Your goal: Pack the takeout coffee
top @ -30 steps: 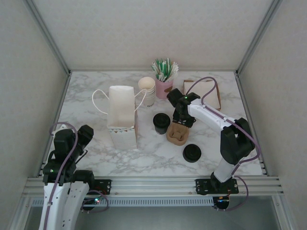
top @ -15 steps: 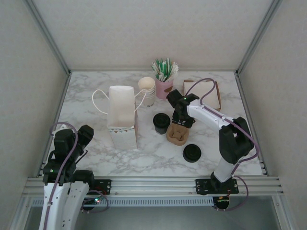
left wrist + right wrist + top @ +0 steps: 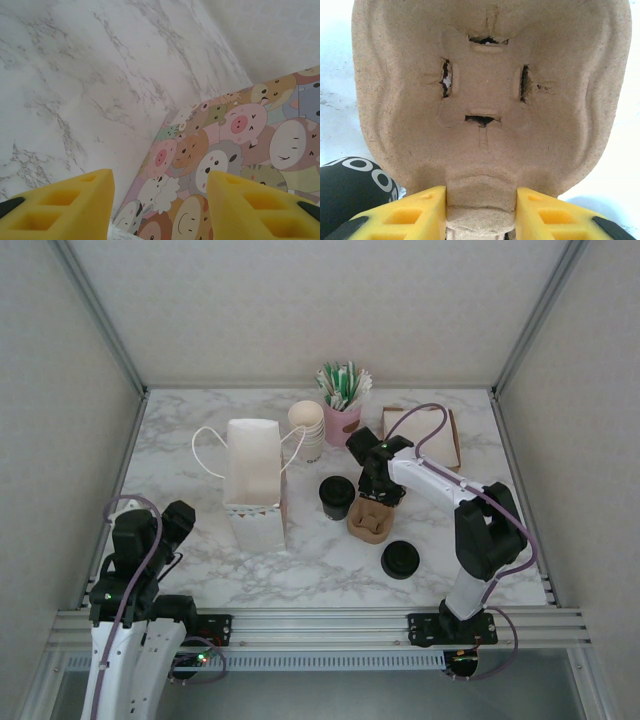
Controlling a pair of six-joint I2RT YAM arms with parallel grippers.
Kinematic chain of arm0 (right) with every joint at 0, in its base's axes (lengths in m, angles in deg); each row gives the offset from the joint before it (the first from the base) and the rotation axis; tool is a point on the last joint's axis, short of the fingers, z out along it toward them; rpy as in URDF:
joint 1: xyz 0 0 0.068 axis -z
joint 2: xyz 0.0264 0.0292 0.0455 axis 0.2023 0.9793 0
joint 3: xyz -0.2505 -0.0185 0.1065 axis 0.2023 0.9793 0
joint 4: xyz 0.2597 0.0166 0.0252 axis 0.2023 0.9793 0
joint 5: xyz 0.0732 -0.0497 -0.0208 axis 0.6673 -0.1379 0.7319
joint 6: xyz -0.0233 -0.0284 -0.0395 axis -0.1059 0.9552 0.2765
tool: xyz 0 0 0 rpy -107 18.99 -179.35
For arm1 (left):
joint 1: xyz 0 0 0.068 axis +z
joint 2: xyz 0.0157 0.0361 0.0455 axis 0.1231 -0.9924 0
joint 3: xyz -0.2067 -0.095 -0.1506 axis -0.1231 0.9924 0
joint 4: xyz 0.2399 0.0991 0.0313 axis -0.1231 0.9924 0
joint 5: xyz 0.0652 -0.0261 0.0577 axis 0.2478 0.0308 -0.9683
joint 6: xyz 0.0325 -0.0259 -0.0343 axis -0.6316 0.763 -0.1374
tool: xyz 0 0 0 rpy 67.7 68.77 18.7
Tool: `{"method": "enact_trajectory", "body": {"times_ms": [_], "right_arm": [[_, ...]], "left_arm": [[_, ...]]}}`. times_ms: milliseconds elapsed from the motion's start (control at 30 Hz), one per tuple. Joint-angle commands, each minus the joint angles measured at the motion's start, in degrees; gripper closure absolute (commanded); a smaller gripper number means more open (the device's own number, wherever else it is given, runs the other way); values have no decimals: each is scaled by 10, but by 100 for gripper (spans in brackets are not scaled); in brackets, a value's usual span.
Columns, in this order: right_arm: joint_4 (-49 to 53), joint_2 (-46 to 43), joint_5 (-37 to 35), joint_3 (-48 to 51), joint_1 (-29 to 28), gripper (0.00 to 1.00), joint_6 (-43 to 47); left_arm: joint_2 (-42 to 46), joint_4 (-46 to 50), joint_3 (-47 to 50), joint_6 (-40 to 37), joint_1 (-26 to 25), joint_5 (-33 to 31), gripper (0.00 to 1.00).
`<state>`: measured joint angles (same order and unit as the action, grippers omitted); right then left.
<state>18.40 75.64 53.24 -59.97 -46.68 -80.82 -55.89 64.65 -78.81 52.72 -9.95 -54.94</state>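
Note:
The takeout coffee (image 3: 337, 496), a dark cup under a black lid, stands mid-table; its black side with white lettering (image 3: 352, 187) shows low on the left of the right wrist view. Just right of it lies a brown pulp cup tray (image 3: 368, 521), with an empty pocket (image 3: 485, 95). My right gripper (image 3: 372, 490) is at the tray's far end, and its yellow pads press both sides of the tray's middle ridge (image 3: 481, 200). My left gripper (image 3: 178, 521) hangs near its base at the front left, open (image 3: 159, 200), with nothing between its fingers.
A white paper bag (image 3: 254, 485) with handles stands left of the cup; its cartoon-animal side (image 3: 235, 150) faces the left wrist camera. Stacked cream cups (image 3: 306, 430), a pink cup of sticks (image 3: 342, 405) and a brown box (image 3: 425, 435) sit at the back. A low round black thing (image 3: 400, 560) lies near the front.
The right gripper's jaws have closed in onto the tray's ridge, and the right arm has edged slightly left. The left arm has not moved.

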Motion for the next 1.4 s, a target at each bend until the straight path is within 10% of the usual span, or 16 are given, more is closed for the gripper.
{"method": "enact_trajectory", "body": {"times_ms": [0,1367], "right_arm": [[20,-4,-4,-8,3,64,3],[2,5,18,5,2,54,38]], "left_arm": [[-4,-9,-3,10,4,9,49],[-8,-13,3,17,4,10,49]]}}
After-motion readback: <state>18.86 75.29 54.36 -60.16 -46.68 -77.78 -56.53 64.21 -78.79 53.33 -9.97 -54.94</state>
